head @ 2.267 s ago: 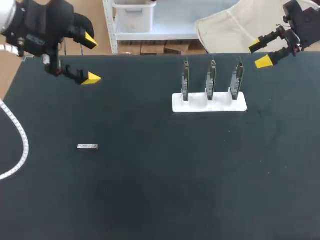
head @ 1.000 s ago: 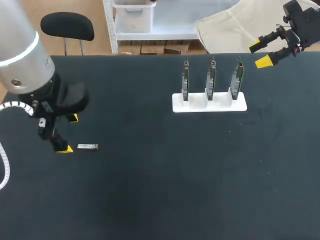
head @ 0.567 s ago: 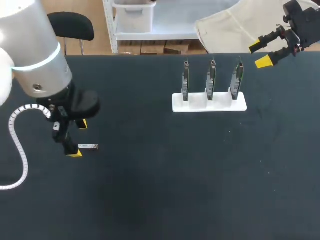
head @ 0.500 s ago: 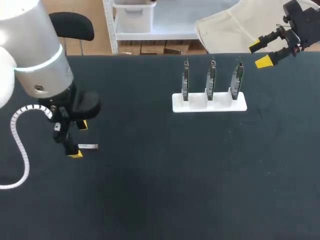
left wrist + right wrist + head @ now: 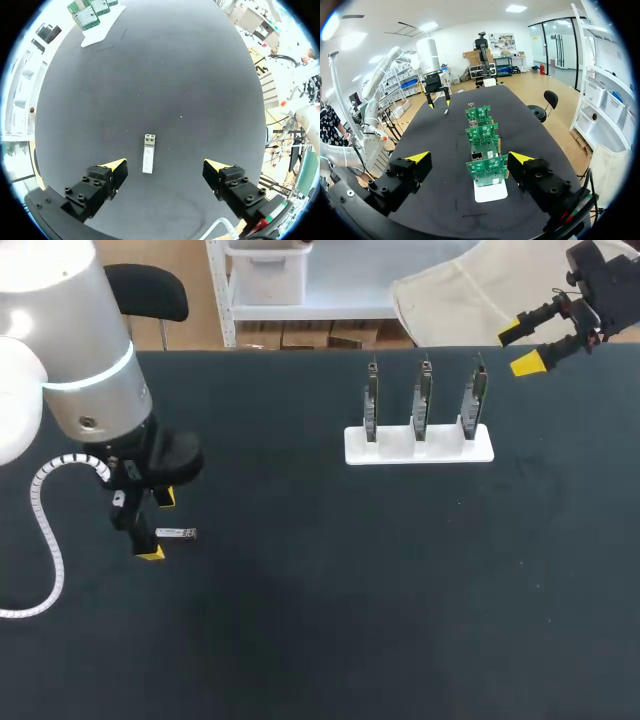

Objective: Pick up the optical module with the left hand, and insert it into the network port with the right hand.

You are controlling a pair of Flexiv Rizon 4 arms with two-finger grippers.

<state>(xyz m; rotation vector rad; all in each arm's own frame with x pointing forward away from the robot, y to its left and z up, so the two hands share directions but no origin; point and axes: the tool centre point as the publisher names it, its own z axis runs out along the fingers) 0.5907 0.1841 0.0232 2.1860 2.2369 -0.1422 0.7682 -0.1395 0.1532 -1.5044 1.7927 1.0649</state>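
1. At about 9 o'clock on the table [image 5: 350, 620], the optical module [image 5: 176, 533] lies flat and alone on the dark mat. It sits in the same spot and at the same angle as in all the earlier head views, so nothing has touched it.
2. The left gripper [image 5: 158, 526] is the thing that changes. 2.3 s ago it hangs high over the table's 10 o'clock corner. By 1.0 s ago it is down beside the module, and over the last half second it creeps a little further toward 3 o'clock.
3. It now straddles the module's 9 o'clock end with one yellow tip on either side. The fingers are spread wide and, in the left wrist view, neither touches the module. The module's near end is about level with the tips and closer to one finger than the other.
4. Reading: the approach looks nearly complete and the grasp has not begun. My guess is that it needs a small centring move and then a close across the module's narrow sides.
5. The white card rack [image 5: 420, 445] stands at about 1 o'clock, well apart from the module, with three green network cards [image 5: 424, 398] upright in it. It is unchanged.
6. The right gripper [image 5: 520, 348] hangs past the rack at 2 o'clock with its fingers apart and nothing between them. Its pose matches every earlier frame, so it appears to be waiting for the handover.
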